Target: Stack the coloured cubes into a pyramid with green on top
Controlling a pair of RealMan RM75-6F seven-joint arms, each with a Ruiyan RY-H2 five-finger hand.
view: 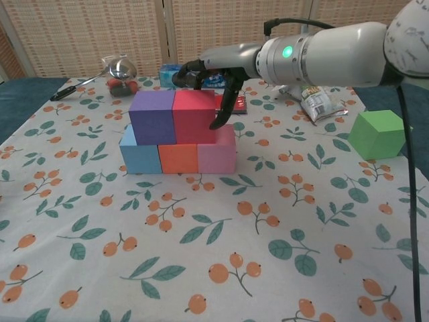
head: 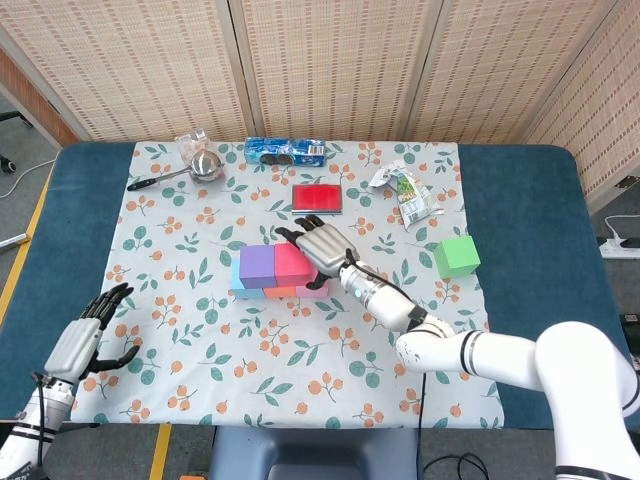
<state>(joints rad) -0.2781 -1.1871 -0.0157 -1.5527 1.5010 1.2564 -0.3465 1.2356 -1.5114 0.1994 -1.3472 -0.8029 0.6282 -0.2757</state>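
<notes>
Left hand: the left hand is seen at the near left table edge, partly over the cloth, fingers spread and nothing held.
Bottom row: a blue cube, an orange cube and a pink cube are set touching in a line on the floral cloth.
Second row: a purple cube and a red cube are stacked side by side on that row.
Right hand: the right hand is placed over the red cube's far right side, fingers curled around its edge; whether the cube is gripped or merely touched cannot be told.
Green cube: the green cube is left well apart, at the right on the cloth.
Step judged: the second row is being finished.
Next move: the red cube must be let go without being nudged, then the green cube fetched and centred over the purple-red seam.
Writing: none can be read; the print on the blue packet and the snack bag is too small.
</notes>
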